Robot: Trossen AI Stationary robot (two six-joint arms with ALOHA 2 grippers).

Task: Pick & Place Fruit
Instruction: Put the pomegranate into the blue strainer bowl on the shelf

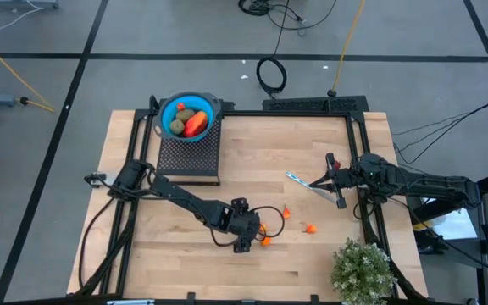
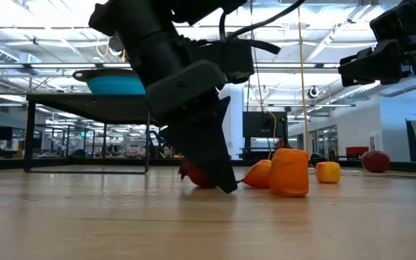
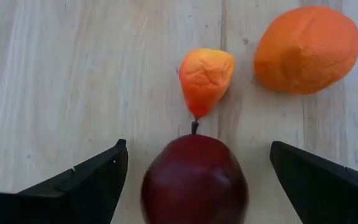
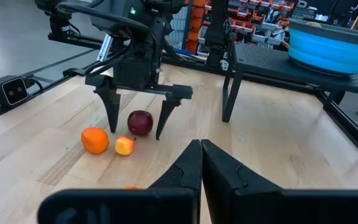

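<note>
A dark red fruit (image 3: 194, 180) rests on the wooden table. My left gripper (image 1: 248, 230) is open and points down, with one finger on each side of the fruit and a gap on both sides; the right wrist view shows this too (image 4: 140, 122). Just beyond it lie a small yellow-orange fruit (image 3: 206, 78) and an orange one (image 3: 306, 48). Two more tiny orange pieces (image 1: 285, 213) (image 1: 311, 228) lie farther right. A blue bowl (image 1: 163, 114) at the far left holds a brownish-green oval (image 1: 179, 125) and a red-orange piece (image 1: 196, 124). My right gripper (image 4: 201, 155) is shut and empty at the table's right.
The bowl stands on a black raised rack (image 1: 189, 157) at the back left. A thin silvery-blue utensil (image 1: 299, 180) lies just left of my right gripper. A bushy green plant (image 1: 363, 269) stands at the near right corner. Black frame rails (image 1: 356, 144) run along the table's sides.
</note>
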